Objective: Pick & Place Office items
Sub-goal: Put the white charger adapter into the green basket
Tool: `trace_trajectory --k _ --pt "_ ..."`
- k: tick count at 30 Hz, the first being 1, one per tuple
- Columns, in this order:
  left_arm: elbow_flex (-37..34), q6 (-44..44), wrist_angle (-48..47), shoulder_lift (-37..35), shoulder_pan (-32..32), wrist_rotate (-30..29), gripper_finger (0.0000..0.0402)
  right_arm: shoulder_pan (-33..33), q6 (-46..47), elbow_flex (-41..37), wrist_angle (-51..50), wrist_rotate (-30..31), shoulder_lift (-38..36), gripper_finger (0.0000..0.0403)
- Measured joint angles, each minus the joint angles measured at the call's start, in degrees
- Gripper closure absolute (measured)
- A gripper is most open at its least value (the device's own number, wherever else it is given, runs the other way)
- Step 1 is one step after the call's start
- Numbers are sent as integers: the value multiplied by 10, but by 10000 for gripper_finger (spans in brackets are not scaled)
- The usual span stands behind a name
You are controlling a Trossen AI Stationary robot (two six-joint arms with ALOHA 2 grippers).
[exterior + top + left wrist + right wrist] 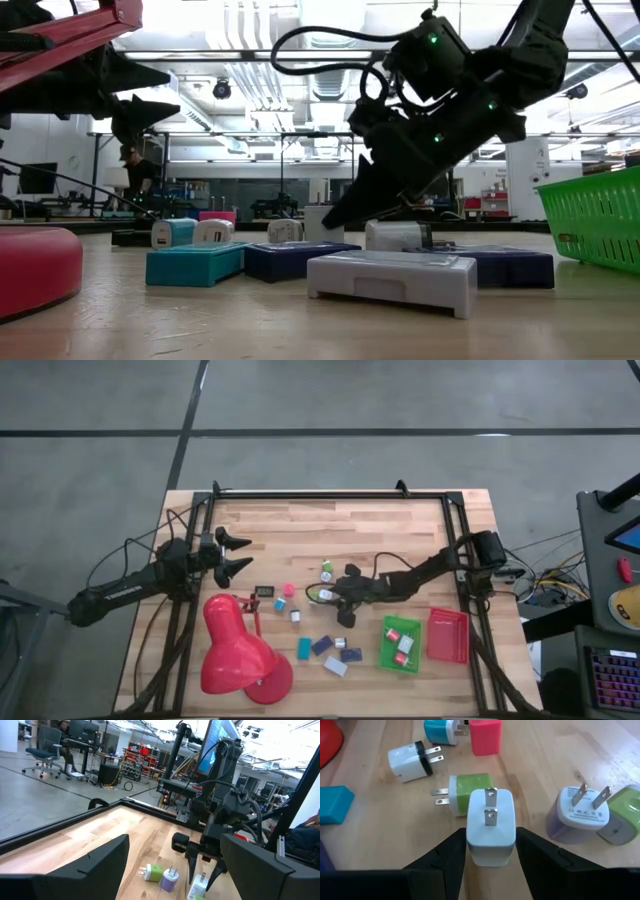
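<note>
The right gripper [490, 850] is clamped on a white plug cube [490, 827] near the table's middle, prongs pointing up. The green tray [385, 645] lies toward four o'clock, close by. The left gripper [236, 555] waits wide apart.

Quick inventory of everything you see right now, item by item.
Chargers: several loose, white, green, pink, teal, lilac; mid-table.
Held charger: one, white, prongs up, between the right fingers.
Flat blocks: about five, teal, blue, white, black; near the basket.
Basket: one, green, holds three pieces.
Tray: one, red, right of the basket.
Lamp: one, red, front left.
Left gripper: open, above the table's left.
Right gripper: mid-table.
</note>
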Motion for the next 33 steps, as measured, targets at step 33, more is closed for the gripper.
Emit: trace_trajectory --k 33 --pt "0 0 0 3 0 0 82 -1 -58 33 -27 -17 12 280"
